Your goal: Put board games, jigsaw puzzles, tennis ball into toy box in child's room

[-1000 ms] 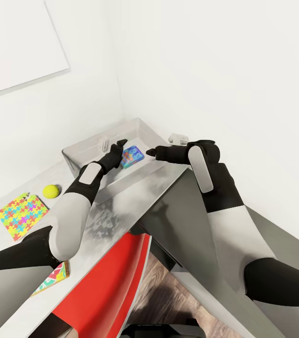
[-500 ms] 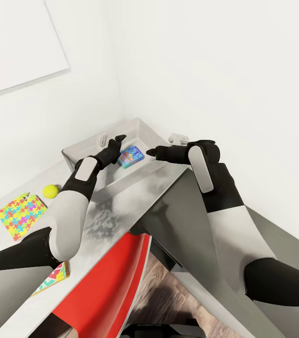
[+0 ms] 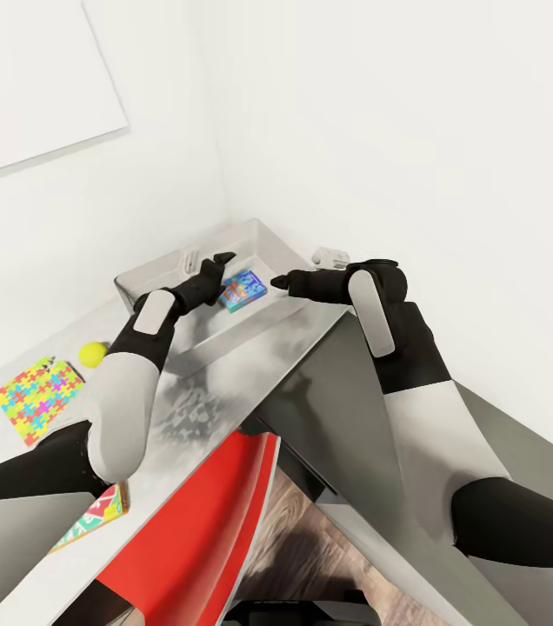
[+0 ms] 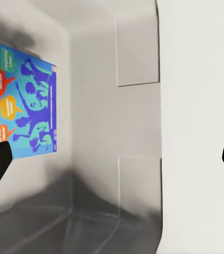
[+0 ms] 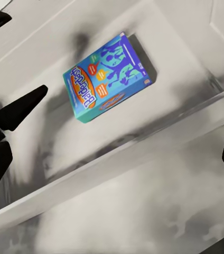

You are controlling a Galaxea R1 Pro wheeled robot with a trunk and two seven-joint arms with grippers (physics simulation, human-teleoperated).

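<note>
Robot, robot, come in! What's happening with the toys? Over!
Both grippers open, empty, left gripper and right gripper over the grey metal toy box. Blue board game box lies inside. Yellow tennis ball, colourful jigsaw puzzle wait on table.

One toy box (image 3: 142, 280) sits on one table (image 3: 250, 361). One board game (image 3: 243, 289) lies inside it. Outside it are two jigsaw puzzles, (image 3: 36, 399) and (image 3: 94, 516), and one tennis ball (image 3: 94, 352). Two claws appear: left (image 3: 208, 262), right (image 3: 278, 282).

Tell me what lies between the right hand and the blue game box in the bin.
In the right wrist view, the bin's near wall lies between the right hand and the game box; the box rests alone on the bin floor beyond it.
</note>
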